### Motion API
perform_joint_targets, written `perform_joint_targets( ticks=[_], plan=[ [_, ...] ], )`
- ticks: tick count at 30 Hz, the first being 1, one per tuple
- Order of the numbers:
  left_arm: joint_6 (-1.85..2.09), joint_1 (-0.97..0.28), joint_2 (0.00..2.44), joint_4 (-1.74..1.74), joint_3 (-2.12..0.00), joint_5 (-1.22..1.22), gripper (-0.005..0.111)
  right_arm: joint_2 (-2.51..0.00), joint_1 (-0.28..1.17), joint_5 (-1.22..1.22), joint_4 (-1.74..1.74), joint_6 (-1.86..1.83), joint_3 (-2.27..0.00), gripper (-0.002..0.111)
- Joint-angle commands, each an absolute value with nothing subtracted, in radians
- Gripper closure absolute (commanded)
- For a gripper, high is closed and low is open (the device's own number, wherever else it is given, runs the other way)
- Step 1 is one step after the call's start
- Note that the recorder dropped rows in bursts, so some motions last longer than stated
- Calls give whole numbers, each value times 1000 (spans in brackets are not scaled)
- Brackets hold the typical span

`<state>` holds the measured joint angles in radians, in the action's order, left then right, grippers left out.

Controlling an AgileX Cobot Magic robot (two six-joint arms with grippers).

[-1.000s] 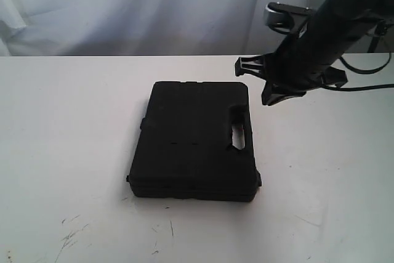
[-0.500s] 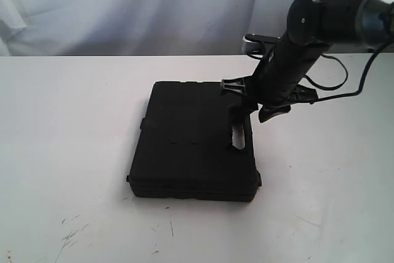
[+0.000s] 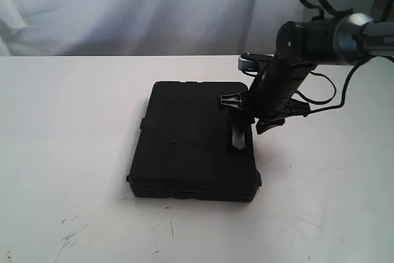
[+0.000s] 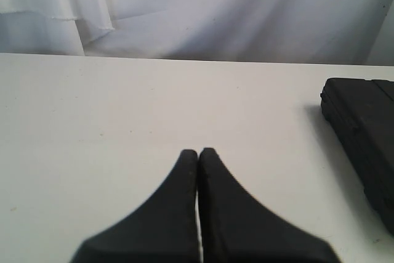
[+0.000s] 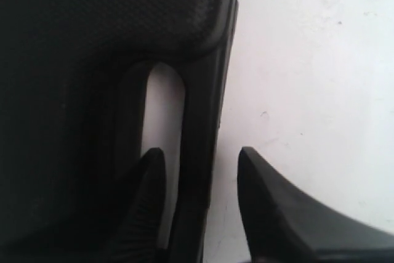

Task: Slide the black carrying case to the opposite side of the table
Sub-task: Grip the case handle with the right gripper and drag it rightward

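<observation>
Behind: draped white cloth backdrop. On white scuffed table, lying flat near the middle: matte black rectangular plastic case. Straddling its handle bar, jaws parted: right gripper. Apart from it, jaws pressed together: left gripper.

Note the case: matt black plastic, finely textured. Your table is smooth, white and faintly scuffed; the backdrop is creased white cloth.

The case lies on the desk at mid-frame; the right end effector straddles its right-edge handle, one finger over the slot, the other outside; the left end effector stands well apart.
</observation>
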<state>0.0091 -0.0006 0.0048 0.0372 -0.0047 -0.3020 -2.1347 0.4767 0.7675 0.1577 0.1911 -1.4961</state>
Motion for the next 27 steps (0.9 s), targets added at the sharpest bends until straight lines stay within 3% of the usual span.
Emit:
perform_joint_targets(
  ticks=[1,10,18,27],
  plan=[
    [11,0,0,43,0,-293,107,-2140,480,746,147,187,-1504,73],
    [11,0,0,43,0,-293,107,-2161,480,746,147,187,-1505,75],
    [9,0,0,43,0,-293,107,-2161,476,807,136,187,-1505,108],
    [11,0,0,43,0,-293,107,-2120,414,881,60,213,-1505,108]
  ],
)
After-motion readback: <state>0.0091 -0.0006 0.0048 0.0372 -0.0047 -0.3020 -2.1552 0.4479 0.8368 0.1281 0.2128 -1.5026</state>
